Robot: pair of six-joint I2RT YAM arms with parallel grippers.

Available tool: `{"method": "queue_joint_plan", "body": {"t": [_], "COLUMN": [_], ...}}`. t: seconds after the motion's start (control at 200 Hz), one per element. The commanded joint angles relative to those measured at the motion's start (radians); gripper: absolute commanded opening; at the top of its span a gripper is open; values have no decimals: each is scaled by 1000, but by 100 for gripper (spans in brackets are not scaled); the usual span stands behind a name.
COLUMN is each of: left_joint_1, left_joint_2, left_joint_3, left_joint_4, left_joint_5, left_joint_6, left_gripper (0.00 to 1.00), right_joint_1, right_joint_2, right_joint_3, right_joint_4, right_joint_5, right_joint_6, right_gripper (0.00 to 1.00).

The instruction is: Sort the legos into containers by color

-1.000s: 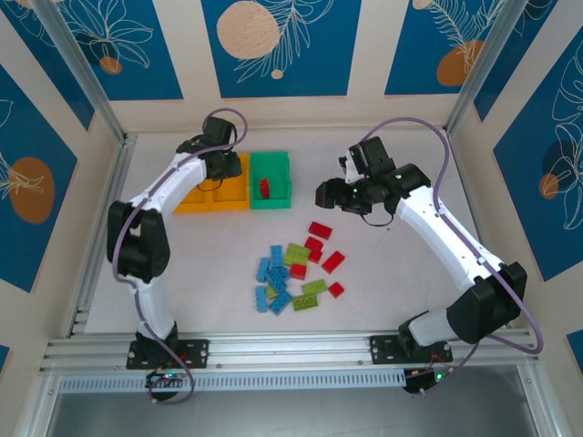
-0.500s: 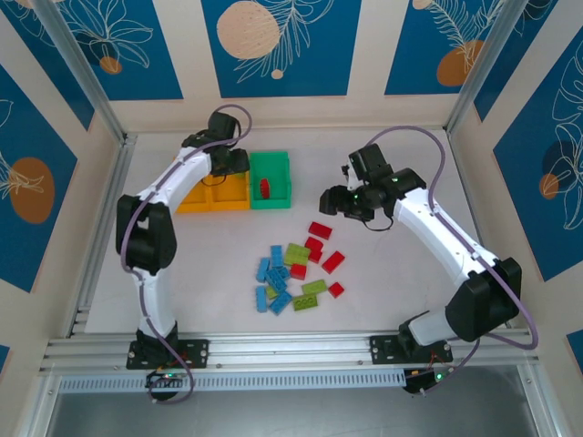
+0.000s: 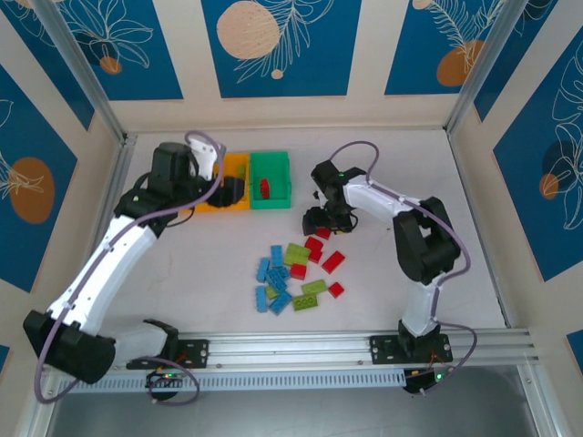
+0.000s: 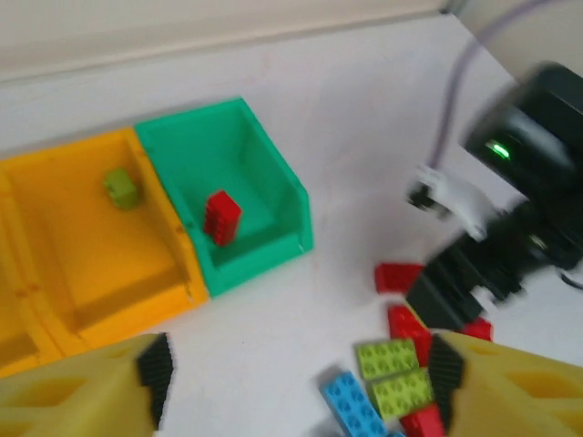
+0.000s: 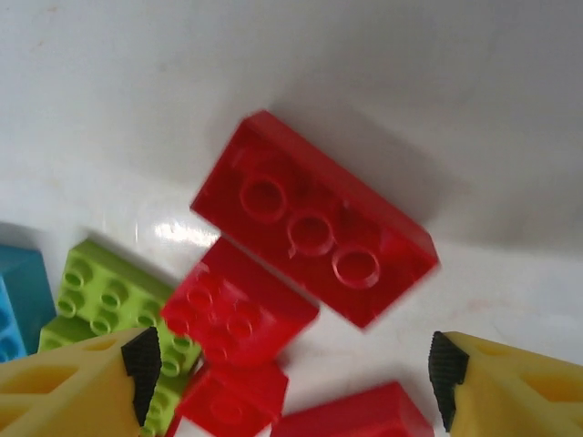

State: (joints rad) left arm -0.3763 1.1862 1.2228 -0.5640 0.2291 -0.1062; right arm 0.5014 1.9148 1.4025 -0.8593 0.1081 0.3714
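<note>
Top view: right gripper hangs at the far edge of the loose legos, just beside a red oblong brick. Left gripper is over the orange bin. I judge the right arm nearer.

Left wrist: left gripper spread, empty. Green bin holds one red brick.

Right wrist: right gripper spread, empty. Red oblong brick lies just ahead, its long axis diagonal to my finger line. I judge it needs a wrist turn.
</note>
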Motion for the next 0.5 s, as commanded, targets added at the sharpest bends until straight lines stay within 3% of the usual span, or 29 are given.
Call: {"method": "queue_joint_plan", "body": {"t": [0.0,0.09,0.375,0.495], "left_joint_1": [-3,-4,-5,-7], "left_joint_2": [-79,-145,-130,-101], "left_joint_3": [-92,-143,-151,-155], "left_joint_4": [-24,-11,28,66], "left_joint_5": [108,103,83,98], "left_joint_6": [168,191,214,188], "left_gripper": [88,100,100,100], "right_joint_1": [-1,0,-17,-36], "right_joint_2": [61,116,160,158], "right_joint_3": [72,106,108,109], "right_joint_4": [-23,-47,-38,-21], "right_joint_5": [31,21,53,39], "right_joint_6": [-90,-111,-81,-75], "right_gripper": [81,80,71,58]}}
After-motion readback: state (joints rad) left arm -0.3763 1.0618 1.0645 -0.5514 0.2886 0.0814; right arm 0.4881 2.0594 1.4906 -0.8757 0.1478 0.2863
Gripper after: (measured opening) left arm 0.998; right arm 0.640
